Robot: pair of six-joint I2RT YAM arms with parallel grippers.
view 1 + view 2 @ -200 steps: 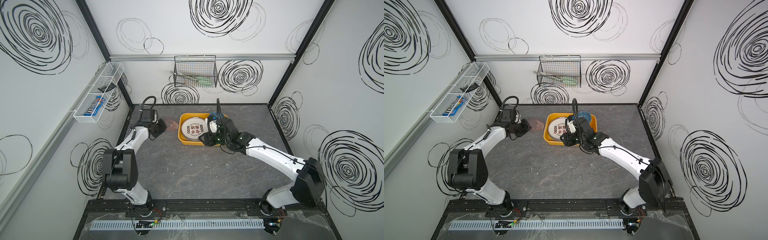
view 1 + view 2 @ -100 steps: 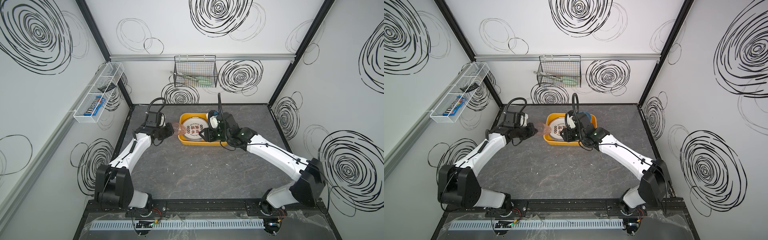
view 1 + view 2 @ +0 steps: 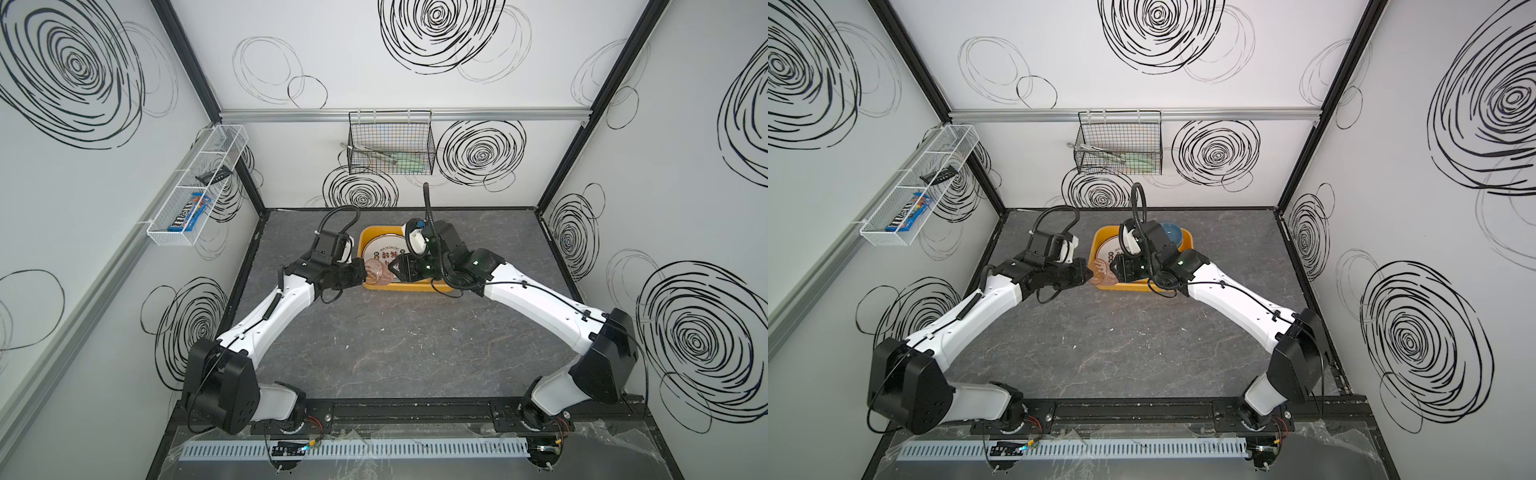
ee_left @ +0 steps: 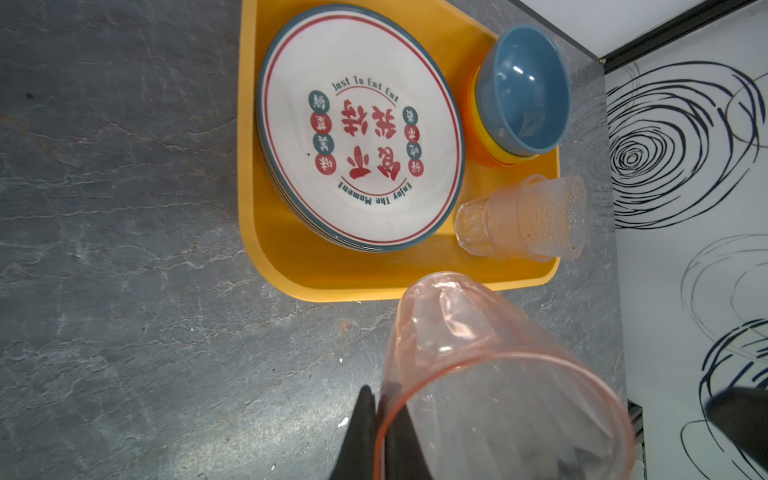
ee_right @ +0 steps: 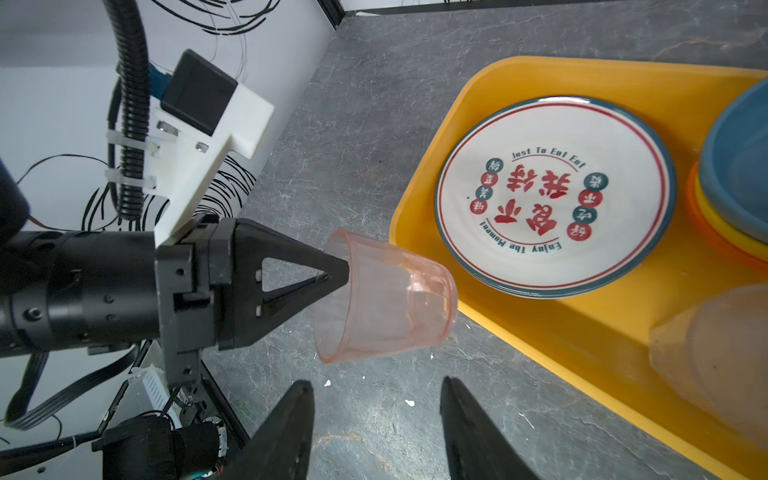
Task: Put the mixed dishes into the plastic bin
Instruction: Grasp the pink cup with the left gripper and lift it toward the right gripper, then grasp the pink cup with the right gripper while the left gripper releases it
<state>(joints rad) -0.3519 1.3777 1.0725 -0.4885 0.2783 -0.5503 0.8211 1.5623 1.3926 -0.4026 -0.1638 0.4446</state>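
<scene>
Pink cup (image 5: 386,297): see-through pinkish plastic, held off the table on its side, mouth toward the left arm, base toward the bin; hangs at the bin's left rim near the front corner, cannot tell whether the base overhangs it
Left gripper (image 5: 338,272): clamped on the cup's rim, one finger inside the wall, one outside
Plastic bin (image 4: 332,282): yellow-orange tub, sits on the table toward the back wall
Plates (image 4: 361,133): white stack, red characters, dark green rim, flat in the bin
Bowls (image 4: 523,87): blue in yellow in orange, upright, just beside the plates
Clear cups (image 4: 528,218): nested, lying on their side next to the bowls, mouth end past the bin wall
Right gripper (image 5: 376,381): jaws apart, nothing between them, over bare table near the pink cup
Tabletop (image 3: 395,345): grey, marbled
</scene>
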